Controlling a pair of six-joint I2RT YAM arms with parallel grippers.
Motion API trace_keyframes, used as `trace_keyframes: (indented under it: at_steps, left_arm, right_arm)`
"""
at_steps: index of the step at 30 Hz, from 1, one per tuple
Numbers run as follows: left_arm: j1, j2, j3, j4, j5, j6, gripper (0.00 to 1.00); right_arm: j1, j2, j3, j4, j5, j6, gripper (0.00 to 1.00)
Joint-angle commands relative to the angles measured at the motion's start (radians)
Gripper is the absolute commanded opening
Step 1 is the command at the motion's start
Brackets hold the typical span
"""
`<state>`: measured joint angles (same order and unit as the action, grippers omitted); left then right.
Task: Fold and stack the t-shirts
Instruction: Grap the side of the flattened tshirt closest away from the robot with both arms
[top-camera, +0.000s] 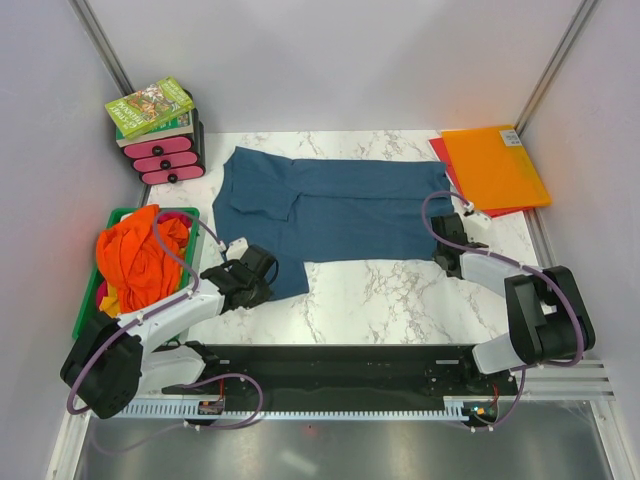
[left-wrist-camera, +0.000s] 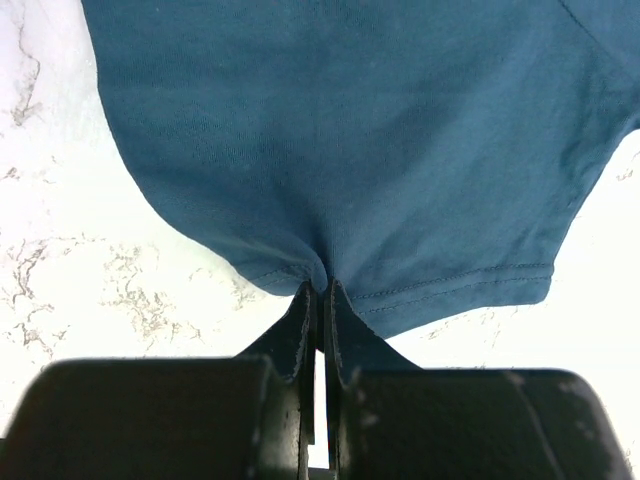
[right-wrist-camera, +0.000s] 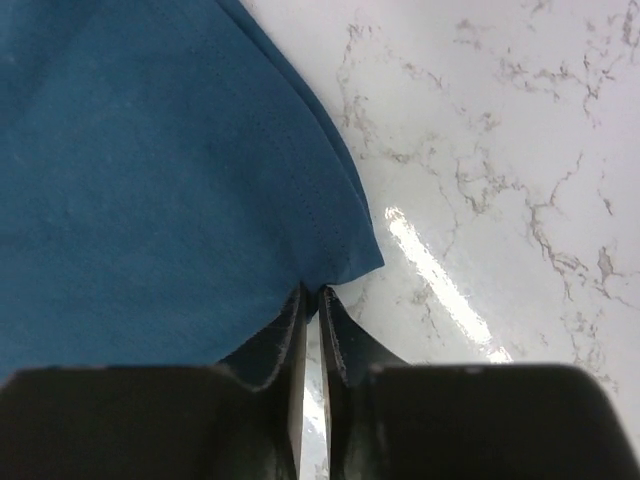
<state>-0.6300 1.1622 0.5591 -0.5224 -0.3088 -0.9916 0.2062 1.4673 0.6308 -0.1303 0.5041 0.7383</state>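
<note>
A dark teal-blue t-shirt (top-camera: 330, 210) lies spread on the marble table, collar to the left. My left gripper (top-camera: 262, 268) is shut on the hem of its near-left sleeve (left-wrist-camera: 330, 260), the cloth bunched between the jaws. My right gripper (top-camera: 447, 243) is shut on the shirt's near-right bottom corner (right-wrist-camera: 330, 255). Bright orange t-shirts (top-camera: 140, 255) lie heaped in a green basket (top-camera: 88, 300) at the left.
A stack of pink drawers (top-camera: 165, 155) with books (top-camera: 150, 108) on top stands at the back left. Flat orange and red plastic folders (top-camera: 493, 165) lie at the back right. Grey walls close in both sides.
</note>
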Motion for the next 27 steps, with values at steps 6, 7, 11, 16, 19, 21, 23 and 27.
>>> trace_keyframes:
  at_steps: [6, 7, 11, 16, 19, 21, 23, 27]
  left_arm:
    - [-0.002, -0.036, 0.002, -0.014, -0.019, 0.008, 0.02]
    - [-0.002, -0.059, -0.001, -0.017, -0.027, 0.005, 0.02]
    - [-0.002, -0.163, 0.004, -0.051, -0.055, 0.002, 0.02]
    - [-0.002, -0.321, 0.016, -0.117, -0.084, -0.016, 0.02]
    - [-0.002, -0.386, 0.021, -0.191, -0.098, -0.051, 0.02]
    - [-0.002, -0.423, 0.018, -0.237, -0.098, -0.065, 0.02]
    - [-0.002, -0.446, 0.016, -0.269, -0.098, -0.084, 0.02]
    - [-0.002, -0.525, 0.031, -0.330, -0.098, -0.093, 0.02]
  right_arm:
    - [-0.008, -0.070, -0.052, -0.048, 0.002, -0.008, 0.00]
    - [-0.008, -0.082, -0.055, -0.051, -0.001, -0.008, 0.00]
    - [0.054, -0.203, -0.069, -0.086, 0.005, -0.017, 0.00]
    - [0.173, -0.358, -0.074, -0.207, 0.063, 0.010, 0.00]
    - [0.240, -0.429, -0.082, -0.279, 0.088, 0.059, 0.00]
    - [0.266, -0.467, -0.095, -0.314, 0.090, 0.076, 0.00]
    - [0.277, -0.504, -0.108, -0.345, 0.088, 0.096, 0.00]
    - [0.285, -0.570, -0.103, -0.402, 0.093, 0.111, 0.00]
